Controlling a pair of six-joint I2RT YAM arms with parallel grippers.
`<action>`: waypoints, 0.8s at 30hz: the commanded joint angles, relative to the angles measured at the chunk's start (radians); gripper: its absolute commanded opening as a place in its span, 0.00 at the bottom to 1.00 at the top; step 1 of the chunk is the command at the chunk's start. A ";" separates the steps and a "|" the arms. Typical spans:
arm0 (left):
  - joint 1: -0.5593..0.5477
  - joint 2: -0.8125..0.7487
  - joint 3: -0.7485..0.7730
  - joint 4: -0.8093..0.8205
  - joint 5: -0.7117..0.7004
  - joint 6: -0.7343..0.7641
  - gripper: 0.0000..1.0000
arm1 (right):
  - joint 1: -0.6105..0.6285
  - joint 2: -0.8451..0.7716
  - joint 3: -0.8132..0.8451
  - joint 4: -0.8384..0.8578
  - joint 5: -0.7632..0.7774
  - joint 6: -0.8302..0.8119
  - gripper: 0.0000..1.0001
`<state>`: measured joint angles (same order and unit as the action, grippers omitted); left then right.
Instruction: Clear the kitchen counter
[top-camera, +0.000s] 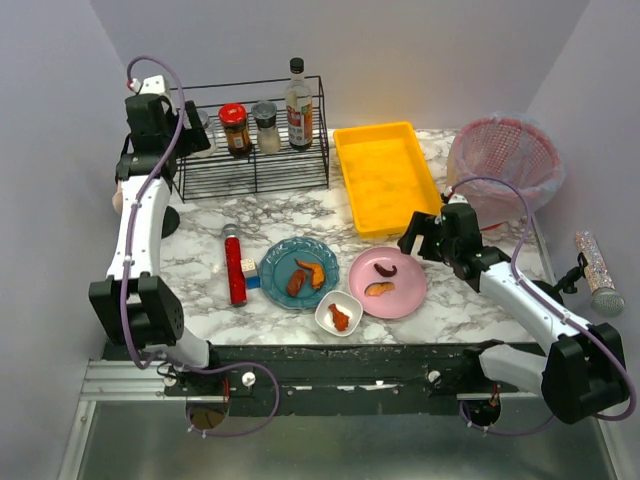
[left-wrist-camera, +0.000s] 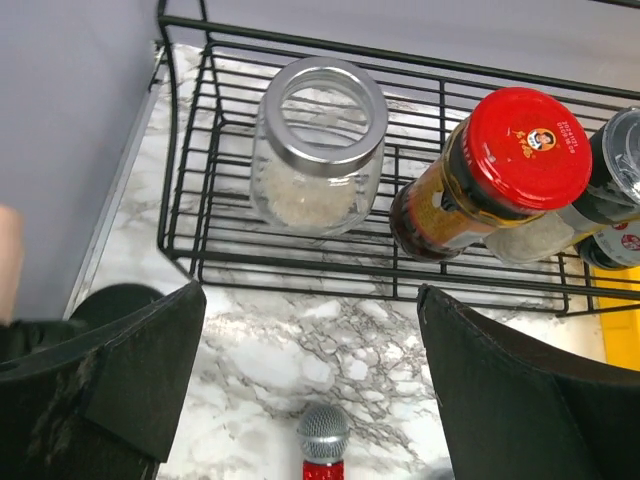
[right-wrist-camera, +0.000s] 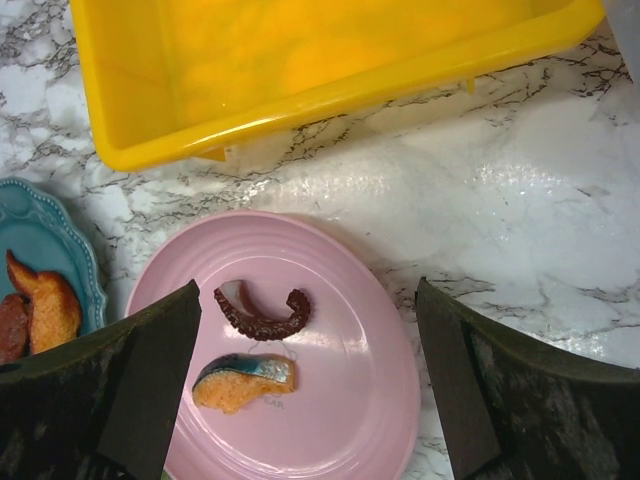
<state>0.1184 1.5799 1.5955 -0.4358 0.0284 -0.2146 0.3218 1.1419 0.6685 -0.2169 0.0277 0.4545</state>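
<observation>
Counting across the surface (top-camera: 300, 215) gives three dishes: one teal plate (top-camera: 280, 255), one pink plate (top-camera: 405, 285) and one small white bowl (top-camera: 323, 311). The teal plate carries two pieces of food, the pink plate two, the bowl one. One yellow tray (top-camera: 385, 175) sits at the back, right of centre. One pink basket (top-camera: 505, 160) stands at the back right corner.

One wire rack (top-camera: 255, 170) at the back left holds four containers: a glass jar (left-wrist-camera: 318, 150), a red-lidded jar (top-camera: 234, 128), a shaker (top-camera: 266, 125) and a tall bottle (top-camera: 298, 100). One red tube (top-camera: 235, 270) lies flat just left of the teal plate, its silver cap toward the rack. A small block (top-camera: 250, 272) sits between the tube and the plate.

The white, grey-veined surface fills the middle of the top view. Its long axis runs left to right, and its dark front edge faces the arm bases.

The left end effector (left-wrist-camera: 310, 330) hangs in front of the rack with its fingers spread wide and nothing between them. The right end effector (right-wrist-camera: 307, 300) hovers over the pink plate, near the front edge of the tray, its fingers likewise spread and empty.
</observation>
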 joint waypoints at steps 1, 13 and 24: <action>0.009 -0.127 -0.087 -0.034 -0.096 -0.110 0.99 | 0.005 -0.018 0.006 -0.026 0.011 -0.010 0.96; 0.010 -0.448 -0.417 -0.014 0.042 -0.164 0.99 | 0.005 -0.022 -0.001 0.042 -0.021 -0.011 0.96; -0.345 -0.575 -0.618 0.133 -0.002 -0.218 0.99 | 0.005 -0.019 0.023 -0.027 -0.046 0.030 0.95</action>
<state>-0.0868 1.0374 1.0012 -0.3801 0.0814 -0.4053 0.3218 1.1152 0.6643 -0.1505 -0.0597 0.4236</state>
